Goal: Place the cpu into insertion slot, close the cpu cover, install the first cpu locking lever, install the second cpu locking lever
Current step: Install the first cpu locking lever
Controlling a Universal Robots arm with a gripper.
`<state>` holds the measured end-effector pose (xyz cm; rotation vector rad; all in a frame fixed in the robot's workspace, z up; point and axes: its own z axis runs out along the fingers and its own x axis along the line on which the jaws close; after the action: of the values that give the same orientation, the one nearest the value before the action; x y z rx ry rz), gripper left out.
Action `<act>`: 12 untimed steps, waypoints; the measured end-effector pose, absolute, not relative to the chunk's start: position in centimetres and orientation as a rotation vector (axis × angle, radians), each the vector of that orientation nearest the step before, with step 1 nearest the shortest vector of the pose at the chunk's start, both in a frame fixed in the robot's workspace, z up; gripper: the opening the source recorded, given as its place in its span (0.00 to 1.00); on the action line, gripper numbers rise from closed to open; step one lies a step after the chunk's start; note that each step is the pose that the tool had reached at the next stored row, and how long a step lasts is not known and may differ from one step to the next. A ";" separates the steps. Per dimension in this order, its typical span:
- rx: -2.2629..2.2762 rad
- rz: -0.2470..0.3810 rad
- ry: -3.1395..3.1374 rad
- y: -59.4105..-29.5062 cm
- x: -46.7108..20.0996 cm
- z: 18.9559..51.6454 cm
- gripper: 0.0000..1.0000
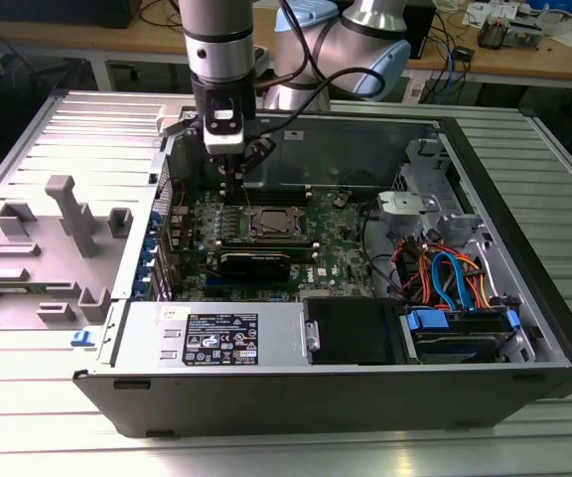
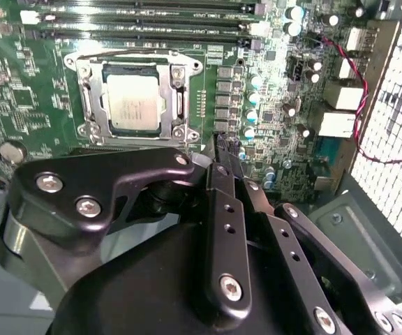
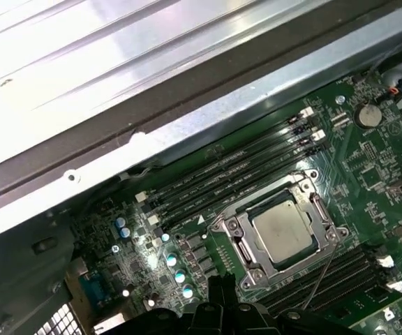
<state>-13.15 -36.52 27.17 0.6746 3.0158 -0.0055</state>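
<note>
Nearest you in the exterior view, an open computer case (image 1: 316, 397) lies on its side on a slatted metal table (image 1: 266, 452). A labelled power supply (image 1: 216, 338) sits along the case's front wall, and blue and orange cables (image 1: 445, 273) are bundled toward the exterior view's right.

Past these lies the green circuit board (image 1: 341, 243). The cpu (image 1: 274, 223) sits in the insertion slot (image 2: 135, 69), its dull silver top (image 2: 135, 102) facing up. The cpu cover (image 2: 181, 105) lies flat around it, with the chip showing through the cut-out. In the first wrist view a thin metal rod (image 3: 323, 269) slants out from the socket's edge across the black slots beside it; you cannot tell whether it is latched.

Your gripper (image 1: 230, 184) hangs over the board, to the exterior view's left of the socket and slightly beyond it. In the second wrist view its fingertips are pressed together with nothing between them, and the gripper (image 2: 220, 148) is just beside a corner of the cover. Whether it touches the cover cannot be told.

Long black memory slots (image 2: 138, 31) run on the socket's other side. A round coin battery (image 3: 368, 115) sits nearby on the board.

Farther off, grey plastic fixtures (image 1: 72, 214) stand on the table at the exterior view's left. A cluttered wooden bench (image 1: 524, 60) closes the background.
</note>
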 end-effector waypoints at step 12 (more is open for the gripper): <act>0.291 0.005 3.077 -36.5 -13.1 26.8 0.11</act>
<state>-13.15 -36.52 26.84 0.2914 3.0765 0.0045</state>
